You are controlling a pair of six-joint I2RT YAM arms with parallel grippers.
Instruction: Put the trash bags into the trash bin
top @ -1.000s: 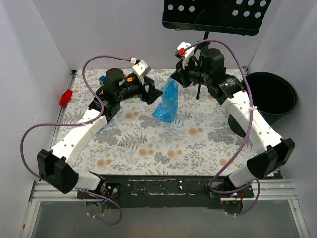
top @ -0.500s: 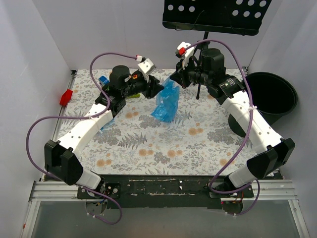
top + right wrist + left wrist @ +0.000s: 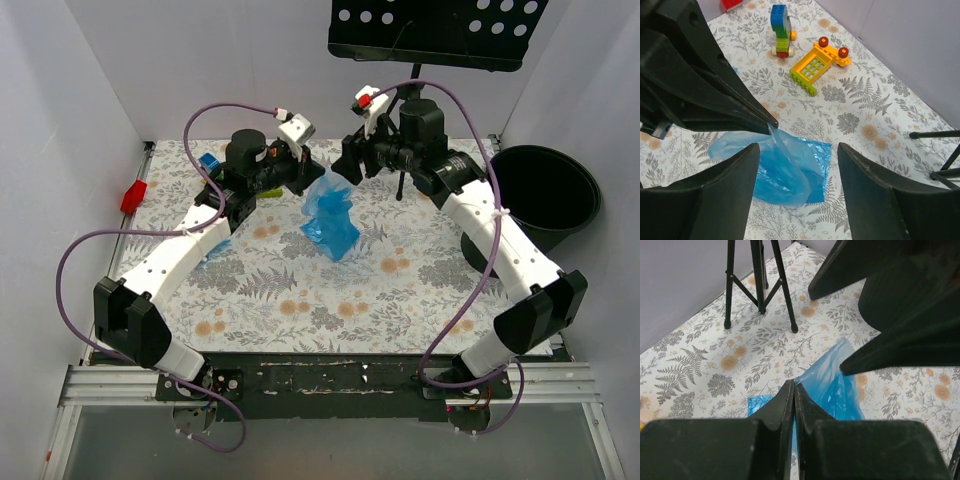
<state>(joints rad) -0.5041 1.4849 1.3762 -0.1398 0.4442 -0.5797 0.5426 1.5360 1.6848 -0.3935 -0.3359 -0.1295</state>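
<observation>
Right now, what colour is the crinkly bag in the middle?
Bright, see-through blue. The trash bag shows best in the right wrist view.

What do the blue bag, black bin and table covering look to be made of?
The trash bag looks like thin translucent plastic film, slightly glossy, darker where layers overlap and creased where the left end effector pinches it. The trash bin is probably moulded plastic, with smooth dull-black walls. The table covering is a flat matte sheet with a printed floral pattern; cloth or vinyl, I cannot tell.
</observation>
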